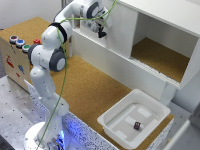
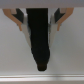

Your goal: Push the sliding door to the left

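Observation:
The sliding door (image 1: 120,27) is a flat white panel covering the half of the white cabinet on the exterior view's left. Its black vertical bar handle (image 2: 40,50) fills the middle of the wrist view, with white door (image 2: 12,50) on both sides. My gripper (image 1: 102,32) is at the door's face near the panel's edge on the exterior view's left. In the wrist view my gripper (image 2: 39,25) is closed, with one finger (image 2: 20,19) on each side of the handle. In the exterior view the gripper mostly hides the handle.
The cabinet's other half (image 1: 160,55) stands open and shows a cork floor. A white plastic bin (image 1: 112,125) with a small dark object (image 1: 137,125) sits on the cork tabletop (image 1: 95,90) in front. A wooden box with coloured buttons (image 1: 15,50) stands at the exterior view's left.

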Robot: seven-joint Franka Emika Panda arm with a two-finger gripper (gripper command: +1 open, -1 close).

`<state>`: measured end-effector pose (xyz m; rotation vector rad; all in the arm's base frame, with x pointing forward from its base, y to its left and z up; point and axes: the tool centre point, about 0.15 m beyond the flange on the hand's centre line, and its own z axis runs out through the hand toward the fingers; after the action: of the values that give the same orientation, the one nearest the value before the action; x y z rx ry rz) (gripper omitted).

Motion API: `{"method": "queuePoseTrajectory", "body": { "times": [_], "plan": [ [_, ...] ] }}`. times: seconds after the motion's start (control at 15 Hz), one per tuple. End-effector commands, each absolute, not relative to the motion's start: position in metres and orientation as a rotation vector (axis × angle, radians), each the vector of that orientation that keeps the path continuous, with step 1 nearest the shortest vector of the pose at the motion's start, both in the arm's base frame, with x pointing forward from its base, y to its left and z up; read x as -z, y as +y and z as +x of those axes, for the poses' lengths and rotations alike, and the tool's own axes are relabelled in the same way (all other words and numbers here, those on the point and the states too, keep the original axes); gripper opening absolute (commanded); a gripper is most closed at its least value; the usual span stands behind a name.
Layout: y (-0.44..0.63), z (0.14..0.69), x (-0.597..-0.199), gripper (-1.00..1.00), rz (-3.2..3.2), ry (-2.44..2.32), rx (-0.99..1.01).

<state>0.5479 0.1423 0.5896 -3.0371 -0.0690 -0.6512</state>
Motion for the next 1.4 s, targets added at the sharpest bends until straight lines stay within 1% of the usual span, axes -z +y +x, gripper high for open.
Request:
{"method": "queuePoseTrajectory", "body": {
  "times": [0.0,0.2,0.4,0.53,0.8,1.33],
  "plan": [
    [0.181,0.554,-0.600,1.00,-3.147,0.083,0.704],
    [0.181,0.528,-0.600,1.00,-3.150,0.133,0.763],
    [0.176,0.507,-0.600,1.00,-3.115,0.158,0.722],
    [0.172,0.497,-0.593,1.00,-3.080,0.172,0.655],
    [0.176,0.484,-0.555,1.00,-3.082,0.140,0.457],
    [0.227,0.460,-0.484,1.00,-3.136,-0.112,0.224]
  ]
}}
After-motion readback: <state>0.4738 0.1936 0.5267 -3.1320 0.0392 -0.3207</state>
